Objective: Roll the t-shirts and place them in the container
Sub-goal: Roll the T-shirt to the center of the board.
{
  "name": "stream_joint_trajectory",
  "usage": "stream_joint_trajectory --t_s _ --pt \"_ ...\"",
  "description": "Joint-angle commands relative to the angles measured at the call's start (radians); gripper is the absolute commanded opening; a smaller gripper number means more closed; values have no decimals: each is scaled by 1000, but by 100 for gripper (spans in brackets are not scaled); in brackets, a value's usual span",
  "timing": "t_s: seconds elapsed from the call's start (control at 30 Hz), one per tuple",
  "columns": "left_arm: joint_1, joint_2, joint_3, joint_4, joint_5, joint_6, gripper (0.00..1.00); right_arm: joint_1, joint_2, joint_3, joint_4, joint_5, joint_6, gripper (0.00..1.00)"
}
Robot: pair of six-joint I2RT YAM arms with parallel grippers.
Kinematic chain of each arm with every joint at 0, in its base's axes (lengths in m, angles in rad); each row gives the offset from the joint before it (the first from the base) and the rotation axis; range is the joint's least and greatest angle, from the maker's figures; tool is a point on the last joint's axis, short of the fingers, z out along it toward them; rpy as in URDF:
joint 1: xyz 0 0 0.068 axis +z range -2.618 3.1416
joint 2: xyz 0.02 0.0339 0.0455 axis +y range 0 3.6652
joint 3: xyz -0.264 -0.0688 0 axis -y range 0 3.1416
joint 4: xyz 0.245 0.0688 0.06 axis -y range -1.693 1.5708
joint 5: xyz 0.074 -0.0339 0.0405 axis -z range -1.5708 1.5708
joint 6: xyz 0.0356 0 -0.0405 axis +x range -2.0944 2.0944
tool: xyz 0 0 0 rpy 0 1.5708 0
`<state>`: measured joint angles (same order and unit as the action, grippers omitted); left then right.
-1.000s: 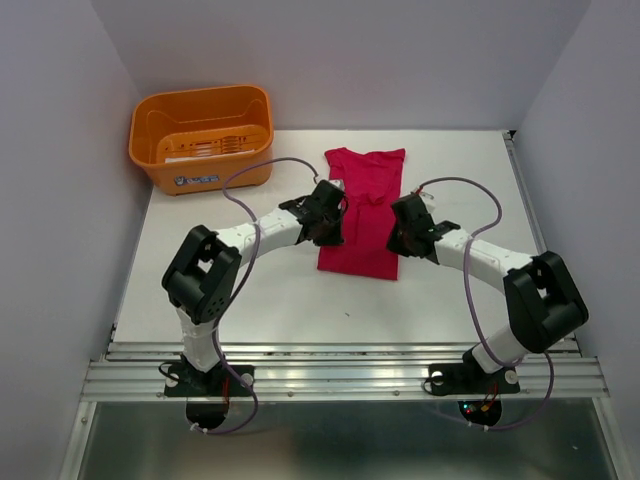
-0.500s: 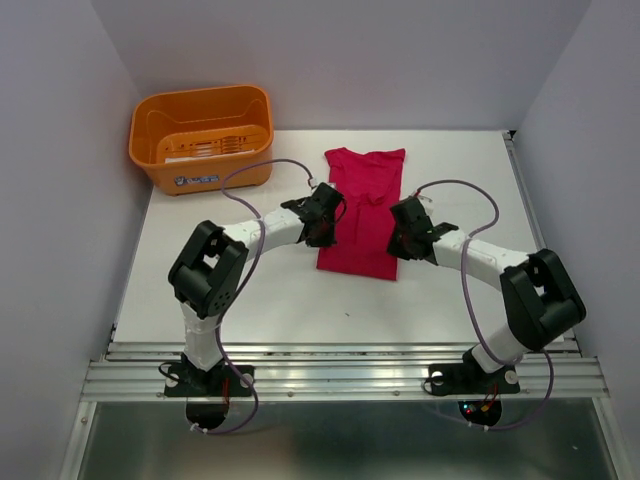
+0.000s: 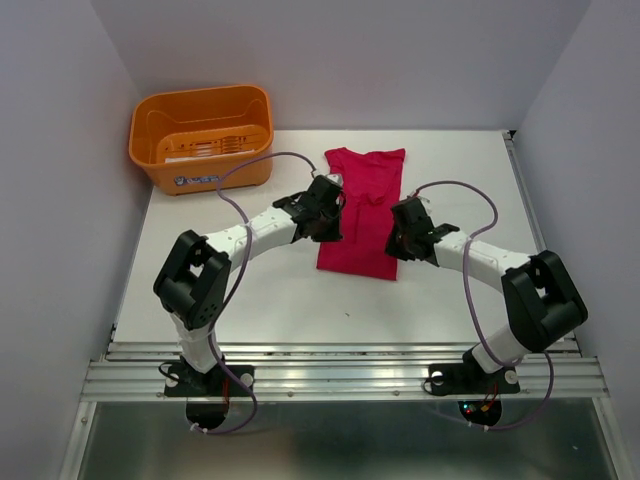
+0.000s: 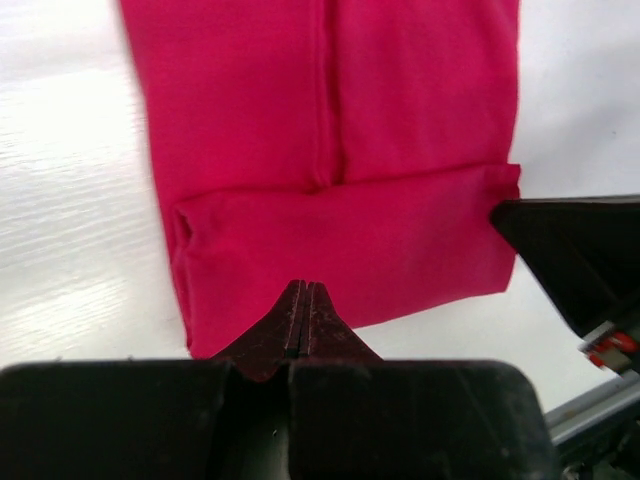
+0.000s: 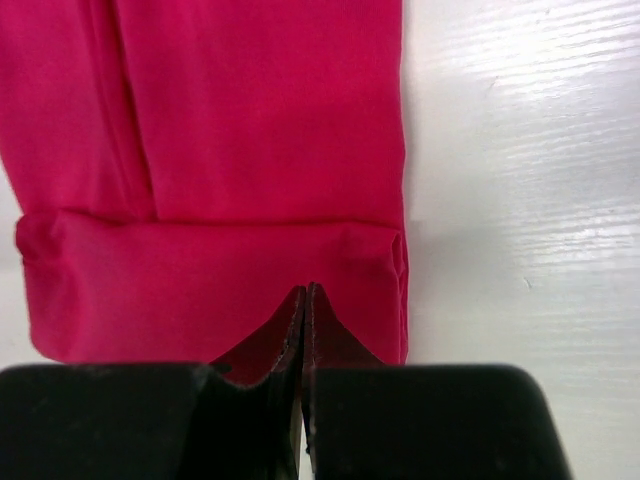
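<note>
T-shirt lies as a long folded strip mid-table, right of the orange basket. The first turn is made at its near end.

Left gripper and right gripper are both pinched shut, tips at that rolled band, one toward each side. Whether any cloth is nipped between the fingers, I cannot tell.

To roll well, I judge: drive both tips away together at an equal pace, keep the band tight and square, and press lightly so the strip underneath doesn't drag.

Both arms reach in low from either side, forearms angled inward, wrists pitched down.
</note>
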<state>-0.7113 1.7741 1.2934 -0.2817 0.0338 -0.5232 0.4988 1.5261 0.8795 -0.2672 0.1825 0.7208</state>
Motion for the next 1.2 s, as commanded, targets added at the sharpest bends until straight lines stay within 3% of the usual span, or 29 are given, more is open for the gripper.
stream_joint_trajectory --t_s 0.0,0.3,0.7,0.93,1.0,1.07,1.1,1.17 --pt "-14 34 -28 52 75 -4 0 0 55 -30 60 -35 15 1" --pt "-22 70 -130 87 77 9 0 0 37 -103 83 -66 25 1" --pt "-76 -186 -420 102 98 -52 0 105 -154 -237 -3 -89 71 1" --pt "-93 -341 -459 15 46 -80 0 127 -296 -200 -144 -28 88 2" --pt "-91 -393 -454 -17 5 -93 0 127 -367 -194 -193 17 103 7" --pt "-86 -415 -454 -25 -6 -100 1 127 -409 -204 -205 25 108 27" --pt "-82 -429 -462 -24 -6 -107 10 127 -438 -214 -207 12 112 40" --pt "-77 -441 -473 -10 -5 -118 26 127 -454 -250 -204 0 140 41"
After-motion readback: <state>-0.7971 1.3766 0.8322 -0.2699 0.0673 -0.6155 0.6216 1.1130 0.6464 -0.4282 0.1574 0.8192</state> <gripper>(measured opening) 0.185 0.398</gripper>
